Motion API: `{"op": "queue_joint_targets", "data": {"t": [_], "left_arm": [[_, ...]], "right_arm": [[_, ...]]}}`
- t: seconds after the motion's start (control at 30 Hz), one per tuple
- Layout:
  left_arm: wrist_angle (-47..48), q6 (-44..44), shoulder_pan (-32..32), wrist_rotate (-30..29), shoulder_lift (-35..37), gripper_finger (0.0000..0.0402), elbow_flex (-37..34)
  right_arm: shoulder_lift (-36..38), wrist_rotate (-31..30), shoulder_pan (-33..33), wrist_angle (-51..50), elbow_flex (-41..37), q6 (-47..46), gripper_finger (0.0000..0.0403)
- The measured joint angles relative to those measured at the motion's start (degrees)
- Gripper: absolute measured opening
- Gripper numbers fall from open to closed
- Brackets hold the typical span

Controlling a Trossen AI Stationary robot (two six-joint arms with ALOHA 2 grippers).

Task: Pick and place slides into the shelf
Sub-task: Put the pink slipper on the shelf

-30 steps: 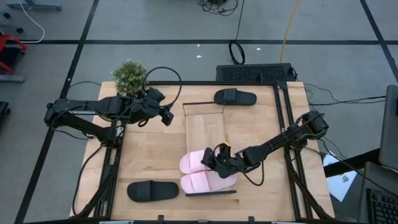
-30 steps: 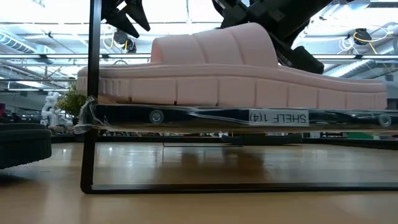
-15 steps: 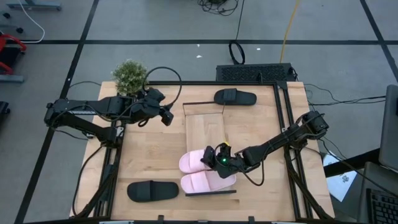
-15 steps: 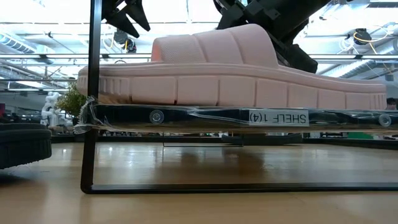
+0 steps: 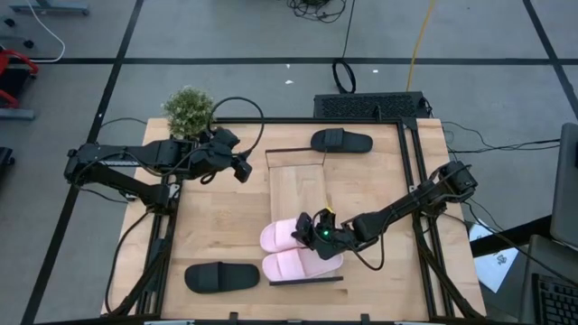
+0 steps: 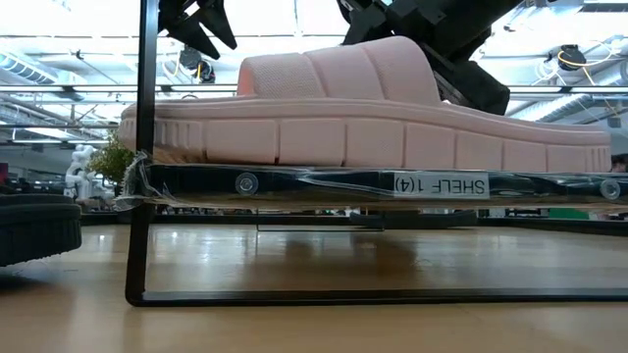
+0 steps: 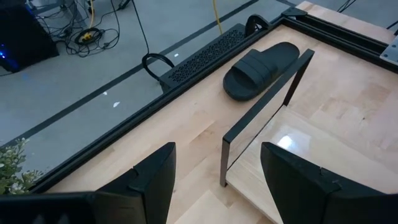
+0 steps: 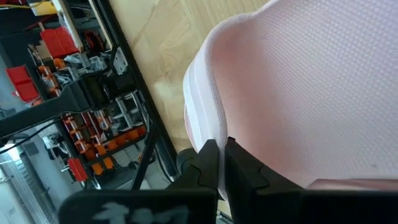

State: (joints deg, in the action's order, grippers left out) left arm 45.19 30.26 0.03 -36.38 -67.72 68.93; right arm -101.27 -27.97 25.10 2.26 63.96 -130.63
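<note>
Two pale pink slides lie side by side, soles down, on the near end of the shelf (image 5: 293, 190): a farther one (image 5: 282, 235) and a nearer one (image 5: 302, 264). In the low view a pink slide (image 6: 373, 118) sits on the shelf rail (image 6: 294, 183). My right gripper (image 5: 312, 233) is shut and low at the farther pink slide's strap, which fills the right wrist view (image 8: 311, 81). One black slide (image 5: 341, 141) lies beyond the shelf's far end, another (image 5: 221, 276) near the table's near left. My left gripper (image 5: 242, 170) hangs open over the far left. My right gripper (image 8: 221, 152) has its shut fingers against the strap of the farther pink slide (image 8: 205, 124), on the strap's right side. It comes slanting down from the table's right. The strap's edge shows between the fingers. The slide rests flat on the shelf.
A potted plant (image 5: 188, 110) stands at the table's far left corner. Dark frame rails (image 5: 411, 181) run along the table's left and right sides. The far half of the shelf panel is bare. The left wrist view shows the far black slide (image 7: 261, 68) and the shelf's end rail (image 7: 261, 112).
My right gripper has moved a little toward the table's left. The farther pink slide has stayed in place on the shelf, still flat.
</note>
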Motion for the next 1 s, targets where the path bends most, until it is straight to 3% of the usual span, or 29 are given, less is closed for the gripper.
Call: {"op": "queue_joint_targets", "data": {"t": [0.23,0.77,1.0], "left_arm": [[0.0,0.0,0.0,0.0,0.0,0.0230,0.0],[0.0,0.2,0.0,0.0,0.0,0.0230,0.0],[0.0,0.2,0.0,0.1,0.0,0.0230,0.0]], "right_arm": [[0.0,1.3,0.2,0.1,0.0,-0.4,0.0003],[0.0,3.2,0.2,2.5,0.0,-0.4,0.0056],[0.0,7.0,0.2,3.1,0.0,-0.1,0.0077]]}}
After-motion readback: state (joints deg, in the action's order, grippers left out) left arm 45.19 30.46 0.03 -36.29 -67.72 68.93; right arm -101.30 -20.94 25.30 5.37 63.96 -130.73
